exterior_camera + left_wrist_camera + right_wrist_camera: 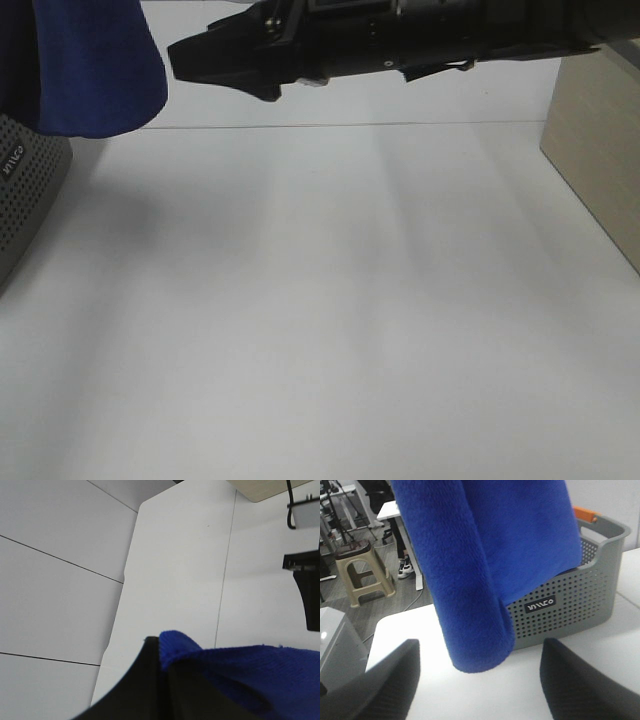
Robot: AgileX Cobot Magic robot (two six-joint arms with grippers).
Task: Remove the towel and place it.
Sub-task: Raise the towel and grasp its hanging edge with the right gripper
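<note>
The royal-blue plush towel (90, 70) hangs folded from above at the top left of the exterior view, its lower end over the grey perforated basket (25, 190). My left gripper (160, 645) is shut on the towel's upper edge (250, 675) and holds it up; it is out of the exterior view. My right gripper (190, 55) reaches across from the right, level with the towel and just beside it. In the right wrist view it (480, 665) is open, with the hanging towel (485, 565) straight ahead between its fingers (385, 680) and not touching them.
The basket (580, 600) stands on the white table (330, 300) at its left end, behind the towel. A pale wooden box (600, 150) stands at the right edge. A stool (362, 570) and desks are on the floor beyond the table.
</note>
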